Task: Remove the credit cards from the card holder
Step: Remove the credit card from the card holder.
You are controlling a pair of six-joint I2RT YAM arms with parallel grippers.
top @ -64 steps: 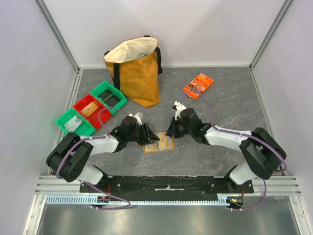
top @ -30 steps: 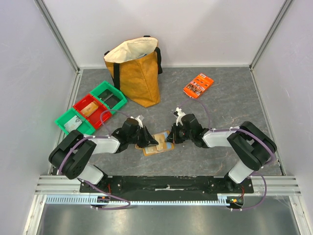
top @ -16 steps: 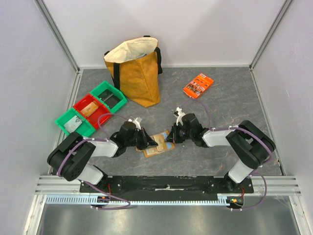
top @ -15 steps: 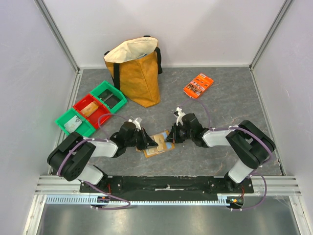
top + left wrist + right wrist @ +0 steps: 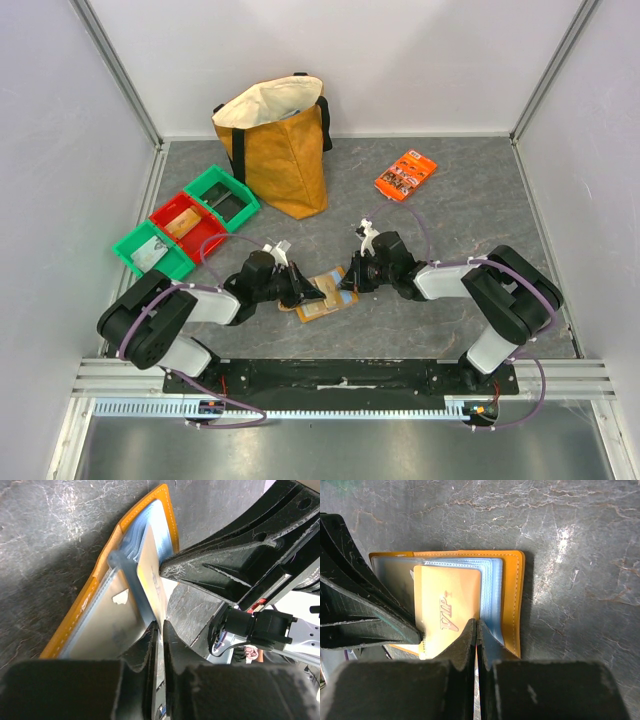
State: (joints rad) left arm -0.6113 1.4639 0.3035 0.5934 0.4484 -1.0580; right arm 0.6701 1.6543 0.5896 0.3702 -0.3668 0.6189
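The tan card holder (image 5: 326, 291) lies open on the table between both grippers, pale blue pockets up (image 5: 107, 565) (image 5: 512, 600). A gold credit card (image 5: 447, 605) marked VIP sticks partly out of a pocket (image 5: 150, 577). My left gripper (image 5: 300, 292) (image 5: 160, 625) is shut on that card's edge. My right gripper (image 5: 350, 278) (image 5: 477, 624) is shut on the holder's pocket leaf beside the card. A pale card (image 5: 110, 615) sits behind a clear pocket. The left fingers (image 5: 365, 595) show in the right wrist view.
A yellow tote bag (image 5: 275, 145) stands at the back. Green and red bins (image 5: 185, 220) sit at the left. An orange printed packet (image 5: 405, 175) lies at the back right. Grey walls close the table's sides.
The left gripper has moved slightly toward the front, and the holder has turned and shifted a little with it. The right gripper has moved down and slightly sideways.
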